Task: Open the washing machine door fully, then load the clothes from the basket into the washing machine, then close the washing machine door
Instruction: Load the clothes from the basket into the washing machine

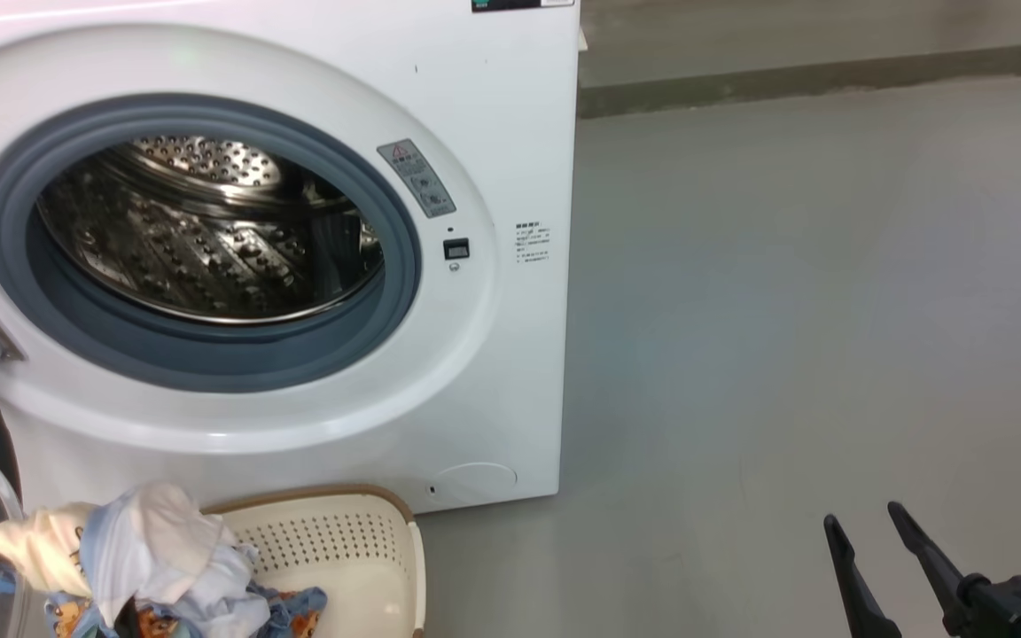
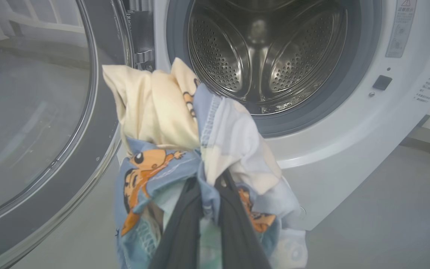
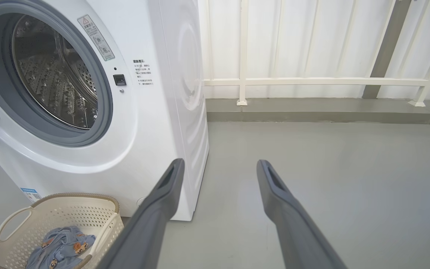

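Clothes (image 2: 162,112) in left gripper (image 2: 208,184): cream, pale blue, blue with orange animal print. Beyond it: washing machine (image 2: 349,127) white, gasket (image 1: 209,363) grey, drum (image 2: 293,63) perforated steel. Left of right gripper (image 3: 218,168): basket (image 3: 88,213) cream, perforated, brown rim.

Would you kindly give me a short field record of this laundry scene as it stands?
Door: washing machine door open, swung left of the opening.
Inside: drum, no fabric seen in it.
Left arm: left gripper shut on bundled clothes before the opening.
Right arm: right gripper open, empty, above the floor.
Basket: basket on the floor, blue printed garment inside.
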Available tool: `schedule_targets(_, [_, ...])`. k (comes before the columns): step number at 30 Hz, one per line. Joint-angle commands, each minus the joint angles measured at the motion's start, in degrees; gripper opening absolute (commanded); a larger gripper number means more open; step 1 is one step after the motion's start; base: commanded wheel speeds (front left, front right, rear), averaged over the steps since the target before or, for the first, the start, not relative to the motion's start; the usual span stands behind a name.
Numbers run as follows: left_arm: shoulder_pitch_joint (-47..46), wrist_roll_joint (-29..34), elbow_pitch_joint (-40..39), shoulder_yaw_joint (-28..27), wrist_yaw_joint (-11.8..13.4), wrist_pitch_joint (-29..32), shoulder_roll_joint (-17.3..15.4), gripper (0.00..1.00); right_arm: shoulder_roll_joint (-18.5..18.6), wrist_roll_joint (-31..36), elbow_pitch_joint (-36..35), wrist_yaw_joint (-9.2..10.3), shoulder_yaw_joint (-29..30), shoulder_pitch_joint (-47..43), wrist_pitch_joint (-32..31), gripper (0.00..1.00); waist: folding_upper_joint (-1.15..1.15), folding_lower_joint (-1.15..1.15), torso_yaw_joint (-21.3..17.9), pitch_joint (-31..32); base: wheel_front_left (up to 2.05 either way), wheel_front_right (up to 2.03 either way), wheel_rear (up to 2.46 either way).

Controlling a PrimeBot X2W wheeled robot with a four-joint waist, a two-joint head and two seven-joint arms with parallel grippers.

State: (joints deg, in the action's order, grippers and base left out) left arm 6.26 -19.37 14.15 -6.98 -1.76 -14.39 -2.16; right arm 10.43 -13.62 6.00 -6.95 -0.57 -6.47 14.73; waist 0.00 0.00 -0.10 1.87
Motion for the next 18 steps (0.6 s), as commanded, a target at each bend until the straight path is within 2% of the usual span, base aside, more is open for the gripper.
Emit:
schedule_targets(1, [-0.50, 0.20, -2.29, -1.96, 0.01, -0.61, -0.72, 0.00, 0.79, 1.19, -1.47, -0.54, -1.08, -0.07, 0.27, 1.00, 0.00, 0.00, -0.12, 1.11, 0.00, 0.00, 0.00])
schedule_targets(18, [1.04, -0.04, -4.39, -1.75, -0.21, -0.61, -0.72, 0.00, 0.49, 2.10, -1.69, -0.54, -1.33, 0.18, 0.27, 1.00, 0.00, 0.00, -0.04, 2.59, 0.00, 0.00, 0.00])
